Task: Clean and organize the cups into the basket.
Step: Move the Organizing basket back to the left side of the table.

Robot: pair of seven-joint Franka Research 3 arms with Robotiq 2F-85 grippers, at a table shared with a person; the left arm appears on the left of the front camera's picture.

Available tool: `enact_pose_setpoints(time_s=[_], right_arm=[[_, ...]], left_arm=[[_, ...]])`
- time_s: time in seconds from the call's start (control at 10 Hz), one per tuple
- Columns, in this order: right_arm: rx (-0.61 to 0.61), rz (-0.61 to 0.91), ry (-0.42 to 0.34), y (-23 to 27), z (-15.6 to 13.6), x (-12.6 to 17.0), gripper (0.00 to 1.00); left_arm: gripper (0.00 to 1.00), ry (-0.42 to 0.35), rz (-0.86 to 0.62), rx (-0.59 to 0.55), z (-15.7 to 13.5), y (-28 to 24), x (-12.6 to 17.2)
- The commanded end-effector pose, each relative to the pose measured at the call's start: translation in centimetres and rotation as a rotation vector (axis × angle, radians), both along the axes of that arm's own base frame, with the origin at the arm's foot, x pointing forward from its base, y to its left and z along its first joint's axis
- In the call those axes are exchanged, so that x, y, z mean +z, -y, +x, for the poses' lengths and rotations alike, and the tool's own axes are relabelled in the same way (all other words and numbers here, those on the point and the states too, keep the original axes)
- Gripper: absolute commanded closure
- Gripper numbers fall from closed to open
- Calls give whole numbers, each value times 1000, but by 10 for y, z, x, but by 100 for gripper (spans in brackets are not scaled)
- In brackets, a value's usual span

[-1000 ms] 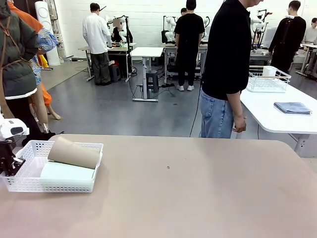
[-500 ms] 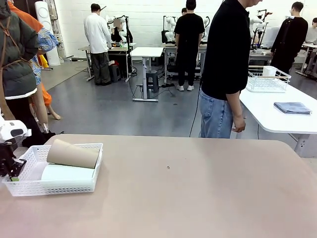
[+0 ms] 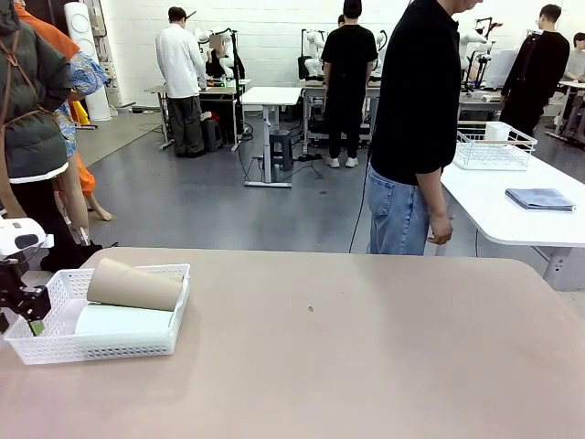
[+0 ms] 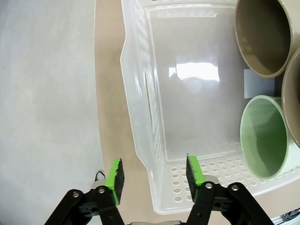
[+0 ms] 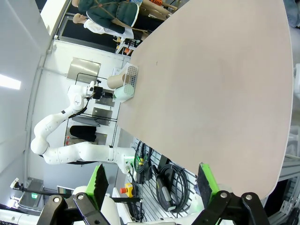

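Observation:
The white lattice basket [image 3: 96, 345] sits at the table's left end. In it a tan cup [image 3: 134, 284] lies across a pale mint cup [image 3: 123, 320]. My left gripper [image 3: 27, 306] is at the basket's left end. In the left wrist view it [image 4: 154, 172] stands open, its green pads [image 4: 116, 174] either side of the basket's [image 4: 140, 93] end wall without gripping it. Two tan cup mouths [image 4: 260, 37] [image 4: 294, 103] and the mint cup [image 4: 262, 136] face me there. My right gripper [image 5: 152, 180] hangs open and empty, far from the basket [image 5: 132, 75].
A person in a black shirt and jeans [image 3: 416, 128] stands at the far edge. The tan table [image 3: 347, 347] stretches bare to the right. Its left edge and the grey floor [image 4: 47, 93] lie just beside the basket. A side table holds a wire rack [image 3: 494, 146] and a folded cloth [image 3: 539, 198].
My left gripper has opened and let go of the basket's end wall. The basket has shifted slightly and now rests on the table.

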State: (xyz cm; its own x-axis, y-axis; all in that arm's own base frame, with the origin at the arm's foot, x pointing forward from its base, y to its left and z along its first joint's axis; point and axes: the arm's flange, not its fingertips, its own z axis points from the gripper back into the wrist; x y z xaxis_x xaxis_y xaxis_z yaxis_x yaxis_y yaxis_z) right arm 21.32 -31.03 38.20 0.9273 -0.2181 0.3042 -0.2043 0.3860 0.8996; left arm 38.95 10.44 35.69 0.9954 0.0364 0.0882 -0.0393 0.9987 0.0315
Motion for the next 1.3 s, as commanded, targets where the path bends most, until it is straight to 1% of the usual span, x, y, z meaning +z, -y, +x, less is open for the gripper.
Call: enact_pose_setpoints(time_s=[0.0,0.4,0.6,0.7,0.9,1.0,1.1,1.2], right_arm=[[4,-1,0,-1,1,0,0],[4,-1,0,-1,1,0,0],[4,-1,0,-1,1,0,0],[4,-1,0,-1,1,0,0],[4,-1,0,-1,1,0,0],[4,-1,0,-1,1,0,0],[4,-1,0,-1,1,0,0],[4,-1,0,-1,1,0,0]], left_arm=[[0,15,-34,-29,-1,-5,3],[0,15,-39,-30,-2,-7,6],[0,38,-52,-34,-8,-7,13],[0,53,-54,-48,-19,-4,25],[0,116,-20,-68,-66,0,63],[0,144,-4,-78,-92,1,78],[0,198,2,-85,-114,2,87],[0,218,0,-100,-133,4,90]])
